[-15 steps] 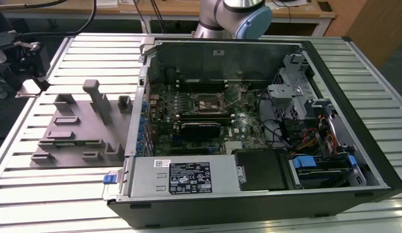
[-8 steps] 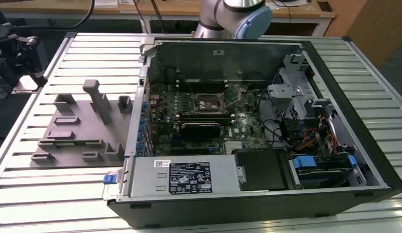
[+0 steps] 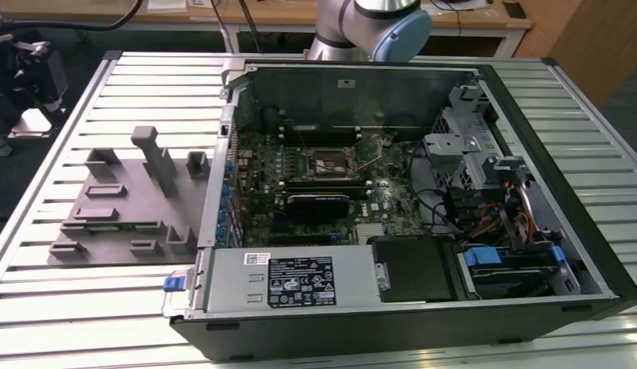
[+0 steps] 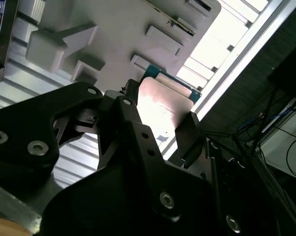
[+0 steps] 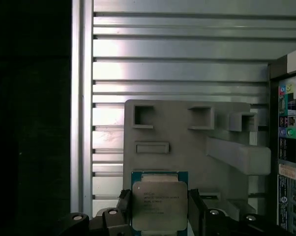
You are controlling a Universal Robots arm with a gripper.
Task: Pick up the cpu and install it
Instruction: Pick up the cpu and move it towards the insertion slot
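The cpu (image 5: 158, 199) is a flat square chip with a silvery top plate and a thin greenish-blue rim. It sits between the two black fingers of my gripper (image 5: 159, 212), which is shut on its opposite edges. In the second wrist view the cpu (image 4: 163, 101) gleams between the fingers (image 4: 131, 105), with the grey fixture plate (image 4: 113, 29) behind it. In the first wrist view it hangs over the edge of that fixture plate (image 5: 187, 147). The motherboard's black cpu socket (image 3: 334, 163) lies inside the open computer case (image 3: 595, 269).
The grey fixture plate (image 3: 113, 207) with raised blocks and a tall post (image 3: 149, 157) lies on the slatted metal table (image 3: 72, 307), at the exterior view's left of the case. The arm's base (image 3: 365, 27) stands behind the case. Cables and drive bays (image 3: 503, 231) crowd the case's right side.
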